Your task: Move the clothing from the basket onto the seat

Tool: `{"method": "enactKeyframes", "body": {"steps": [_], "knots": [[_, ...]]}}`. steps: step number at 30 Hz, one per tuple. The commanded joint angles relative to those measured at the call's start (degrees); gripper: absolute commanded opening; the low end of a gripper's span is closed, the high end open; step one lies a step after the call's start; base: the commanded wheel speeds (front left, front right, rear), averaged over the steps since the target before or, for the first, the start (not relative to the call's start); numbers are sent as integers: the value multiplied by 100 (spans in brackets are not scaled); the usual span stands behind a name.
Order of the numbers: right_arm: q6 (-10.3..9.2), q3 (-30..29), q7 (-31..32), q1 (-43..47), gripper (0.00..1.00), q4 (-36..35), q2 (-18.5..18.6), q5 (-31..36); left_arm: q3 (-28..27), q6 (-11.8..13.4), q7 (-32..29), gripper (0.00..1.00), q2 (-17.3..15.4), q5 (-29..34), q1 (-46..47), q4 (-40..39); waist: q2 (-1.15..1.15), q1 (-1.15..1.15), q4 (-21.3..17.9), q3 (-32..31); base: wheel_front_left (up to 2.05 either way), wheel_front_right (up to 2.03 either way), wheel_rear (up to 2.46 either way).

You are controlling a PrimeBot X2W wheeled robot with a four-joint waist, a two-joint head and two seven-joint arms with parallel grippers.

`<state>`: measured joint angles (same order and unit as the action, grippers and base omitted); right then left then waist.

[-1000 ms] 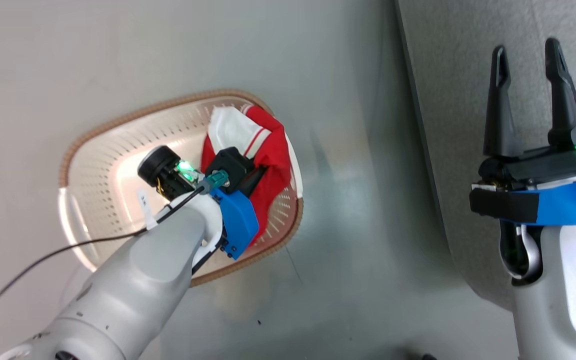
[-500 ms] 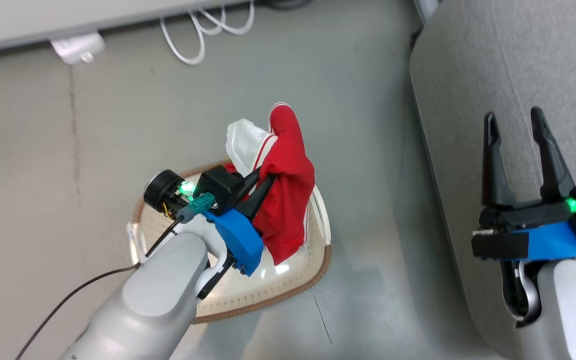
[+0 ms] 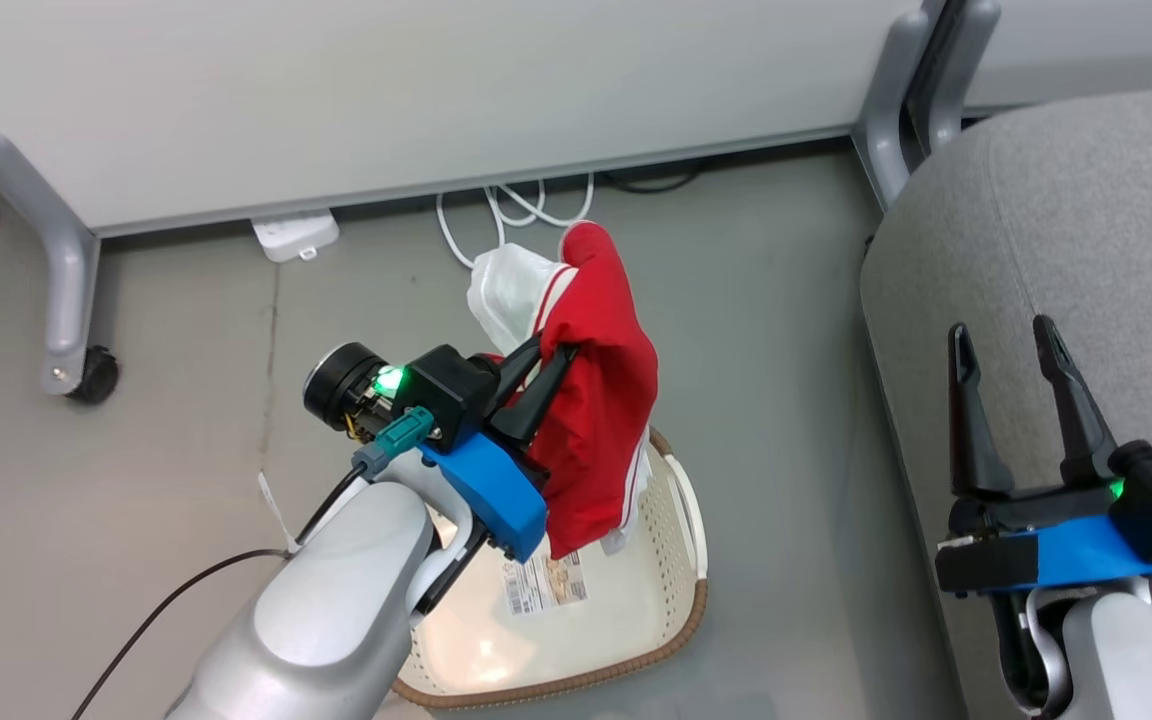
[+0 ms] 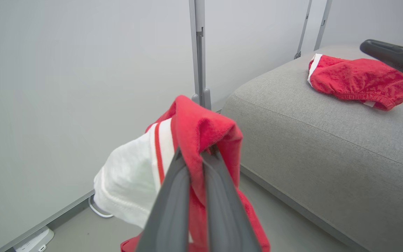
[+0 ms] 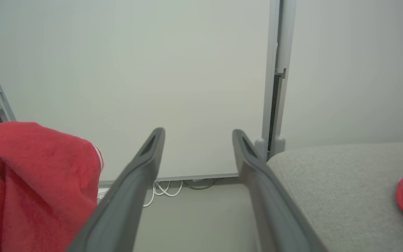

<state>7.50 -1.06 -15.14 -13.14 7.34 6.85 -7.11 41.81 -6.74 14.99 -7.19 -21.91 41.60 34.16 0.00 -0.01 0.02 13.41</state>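
My left gripper is shut on a piece of the clothing, a red garment with a white panel and striped trim. It hangs clear above the cream basket, whose bottom shows a printed label. In the left wrist view the fingers pinch a red fold. The grey seat lies to the right. A second red garment lies on the seat. My right gripper is open with nothing in it, over the seat's near edge; its fingers stand spread apart.
A white panel on grey legs stands behind the basket, with a castor at the left and a leg by the seat's corner. White cables and a power strip lie on the grey floor beneath it.
The head camera has tilted up, bringing the panel and cables into view. My left gripper has raised the garment out of the basket. The right gripper has stayed open.
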Motion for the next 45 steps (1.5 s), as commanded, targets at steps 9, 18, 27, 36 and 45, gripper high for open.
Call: {"method": "enactKeyframes", "body": {"steps": [9, 18, 27, 36, 45], "knots": [[-2, 60, -1, 437, 100, 97, -123, -50, 2, -42, 28, 0, 87, 114, -79, -251, 0, 1, 209, -635, 0, 0, 0], [-2, 199, -1, 730, 100, 154, -176, -66, 185, -57, 25, 0, 171, 89, 82, -317, 0, 1, 279, -969, 0, 0, 0], [-2, 325, -1, 864, 100, 188, -188, -84, 274, -28, -34, 0, 185, 39, 87, -387, 0, 1, 303, -1101, 0, 0, 0], [-2, 673, -1, 725, 100, 157, -82, -77, 338, 34, -34, 0, 161, 35, 94, -405, 0, 1, 298, -1063, 0, 0, 0], [-2, 1360, -1, 267, 100, 224, 139, -92, 377, 54, -18, 0, 173, 1, 135, -408, 0, 1, 309, -994, 0, 0, 0]]}}
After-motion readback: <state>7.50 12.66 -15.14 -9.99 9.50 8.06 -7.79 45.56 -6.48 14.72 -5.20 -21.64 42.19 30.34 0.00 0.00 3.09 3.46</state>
